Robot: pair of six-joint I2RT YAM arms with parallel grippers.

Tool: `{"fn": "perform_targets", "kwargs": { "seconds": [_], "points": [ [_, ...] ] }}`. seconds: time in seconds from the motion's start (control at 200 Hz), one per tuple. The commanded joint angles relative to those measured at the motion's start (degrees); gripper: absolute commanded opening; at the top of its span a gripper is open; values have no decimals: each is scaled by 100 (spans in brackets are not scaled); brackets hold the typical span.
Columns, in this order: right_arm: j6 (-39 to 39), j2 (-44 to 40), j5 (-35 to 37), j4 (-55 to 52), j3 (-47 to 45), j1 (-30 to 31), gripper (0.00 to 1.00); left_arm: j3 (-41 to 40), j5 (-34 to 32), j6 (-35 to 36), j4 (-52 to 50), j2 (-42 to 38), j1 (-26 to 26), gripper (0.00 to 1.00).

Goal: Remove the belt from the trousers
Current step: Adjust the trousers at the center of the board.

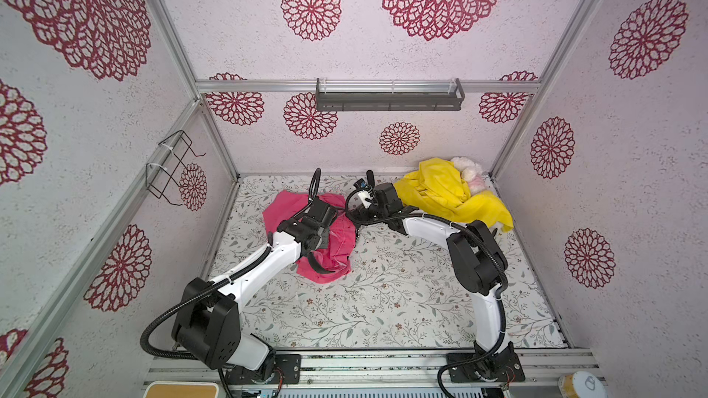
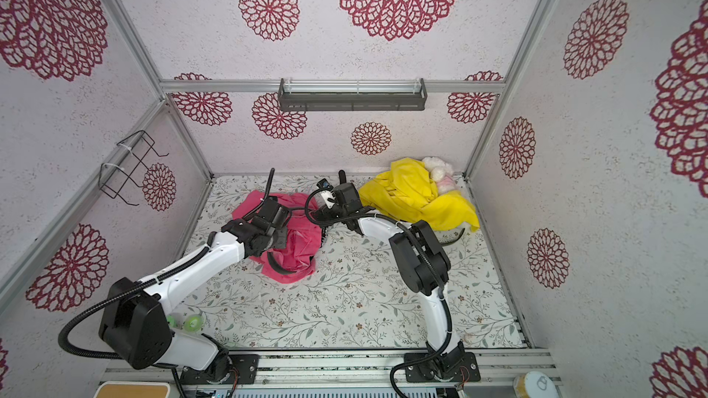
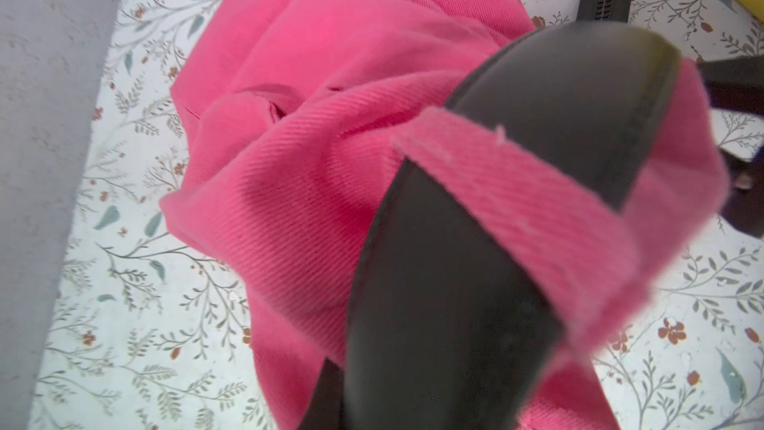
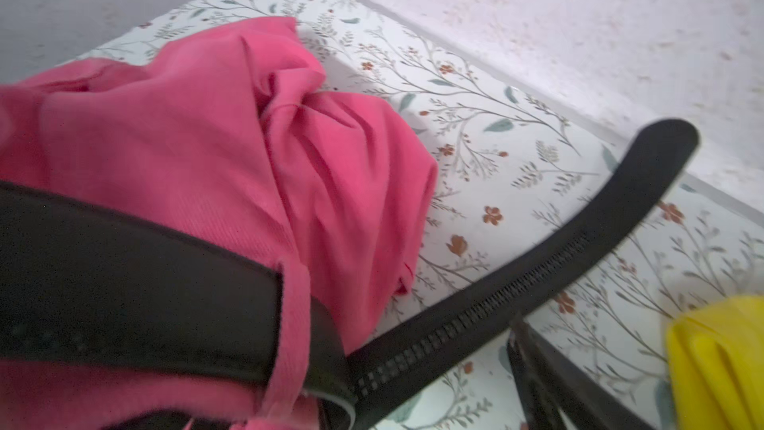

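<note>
Where it threads a loop on the trousers, the belt curves.

the trousers are showing as matt pink cloth with a fine diagonal twill rib, fraying a little at the belt loop. the belt is looking smooth and black with a dull leather-like sheen, its toothed strip looking ribbed. at one o'clock the yellow cloth is looking soft and matt. the tabletop is looking smooth, the walls grainy.

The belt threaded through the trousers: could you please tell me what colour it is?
The belt is black, clearest in the right wrist view.
</note>
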Motion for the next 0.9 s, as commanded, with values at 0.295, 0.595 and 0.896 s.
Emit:
{"fn": "perform_targets", "kwargs": {
  "seconds": [0.295,0.595,0.896],
  "points": [
    [161,-330,-698,-848,611,330,2,1193,297,1953,-37,-552,669,0],
    [1171,-3259,349,-3468,-55,418,0,4153,442,3088,-902,104,896,0],
    [3565,-4218,459,-2886,-2186,409,0,4099,1065,2641,-661,1972,933,2]
  ]
}}
